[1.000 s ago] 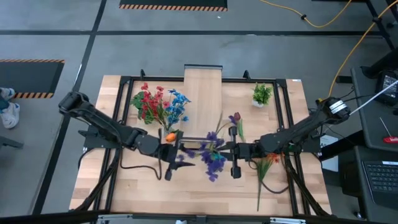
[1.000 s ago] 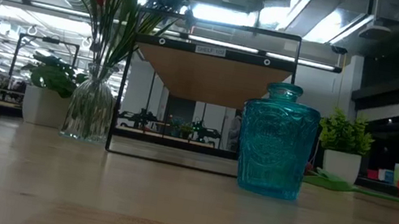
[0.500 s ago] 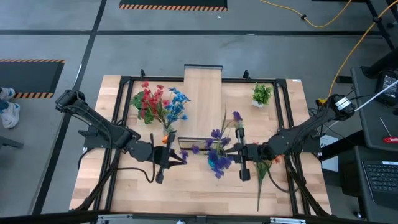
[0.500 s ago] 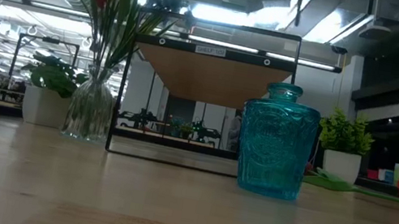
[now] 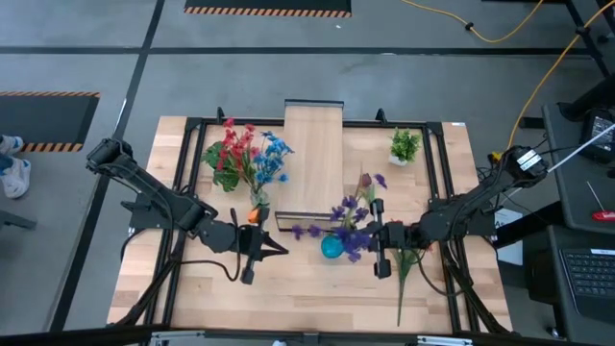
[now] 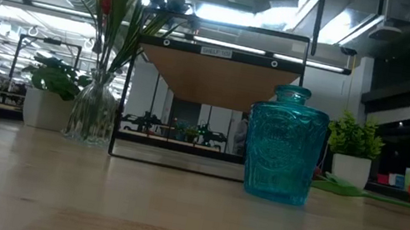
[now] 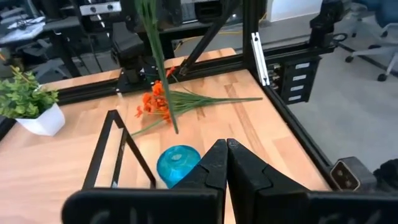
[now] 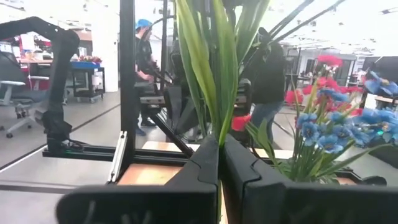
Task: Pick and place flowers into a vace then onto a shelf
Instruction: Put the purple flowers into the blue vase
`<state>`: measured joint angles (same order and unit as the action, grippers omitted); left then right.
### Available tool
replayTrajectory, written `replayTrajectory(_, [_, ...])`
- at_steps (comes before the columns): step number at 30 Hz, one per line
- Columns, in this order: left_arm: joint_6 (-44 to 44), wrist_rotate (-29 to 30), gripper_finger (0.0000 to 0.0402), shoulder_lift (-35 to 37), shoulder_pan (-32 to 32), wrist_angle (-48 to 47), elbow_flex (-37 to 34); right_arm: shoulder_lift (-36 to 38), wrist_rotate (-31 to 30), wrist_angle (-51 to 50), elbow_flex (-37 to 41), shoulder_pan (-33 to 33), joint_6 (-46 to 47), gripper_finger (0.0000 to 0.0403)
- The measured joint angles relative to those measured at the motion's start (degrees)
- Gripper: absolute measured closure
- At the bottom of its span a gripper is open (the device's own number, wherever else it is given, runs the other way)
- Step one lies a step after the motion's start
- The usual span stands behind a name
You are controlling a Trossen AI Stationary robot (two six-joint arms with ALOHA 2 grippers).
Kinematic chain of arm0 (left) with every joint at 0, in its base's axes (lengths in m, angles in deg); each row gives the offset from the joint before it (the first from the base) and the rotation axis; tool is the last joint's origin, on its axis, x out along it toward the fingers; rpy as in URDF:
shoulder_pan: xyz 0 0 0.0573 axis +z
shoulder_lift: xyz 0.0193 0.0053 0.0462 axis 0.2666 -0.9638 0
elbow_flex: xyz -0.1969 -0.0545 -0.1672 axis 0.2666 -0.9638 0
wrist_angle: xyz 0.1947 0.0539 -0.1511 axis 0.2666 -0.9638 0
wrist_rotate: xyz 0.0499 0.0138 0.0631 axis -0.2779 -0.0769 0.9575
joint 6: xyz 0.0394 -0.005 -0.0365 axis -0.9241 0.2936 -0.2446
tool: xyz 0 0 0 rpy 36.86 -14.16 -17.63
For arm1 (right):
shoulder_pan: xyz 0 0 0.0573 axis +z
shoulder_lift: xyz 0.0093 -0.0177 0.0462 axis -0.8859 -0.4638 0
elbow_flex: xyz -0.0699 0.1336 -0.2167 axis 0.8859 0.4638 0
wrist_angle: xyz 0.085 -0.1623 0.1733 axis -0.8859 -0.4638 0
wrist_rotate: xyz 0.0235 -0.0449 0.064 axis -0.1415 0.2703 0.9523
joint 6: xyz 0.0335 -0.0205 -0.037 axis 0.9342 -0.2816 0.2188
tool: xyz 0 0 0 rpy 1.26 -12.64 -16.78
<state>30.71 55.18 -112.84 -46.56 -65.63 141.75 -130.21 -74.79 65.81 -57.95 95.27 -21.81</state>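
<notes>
While the purple stems [image 5: 348,219] are pinched between the closed fingers of the right gripper [image 5: 373,235], they are held beside the blue vase [image 5: 332,247], blooms fanned toward the shelf [image 5: 314,154], long axis tilted. The left gripper [image 5: 272,249] is kept closed and empty near the glass vase [image 5: 258,202]. Orange flowers [image 5: 415,252] are left flat on the counter [image 5: 192,288].

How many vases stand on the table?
2: a clear glass vase holding red and blue flowers, beside the shelf's left end, and an empty blue glass vase in front of it.
</notes>
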Motion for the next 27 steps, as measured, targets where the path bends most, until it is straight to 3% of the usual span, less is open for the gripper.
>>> replayTrajectory(8, [1.09,-0.81,0.0399,0.0,-1.0,2.58,0.0,0.0,0.04,0.28,0.17,-0.01,-0.67,0.0403])
replayTrajectory(15, [2.49,-0.6,0.0399,0.09,-5.71,3.78,1.4,0.0,0.07,0.27,0.17,-0.04,-1.39,0.0403])
replayTrajectory(22, [11.14,12.7,0.0399,0.04,-11.62,-2.37,0.07,0.0,0.12,0.27,0.17,-0.04,-1.46,0.0403])
replayTrajectory(27, [16.16,18.27,0.04,-0.02,-13.22,-1.49,-3.9,0.0,0.21,0.27,0.17,-0.04,-1.52,0.0403])
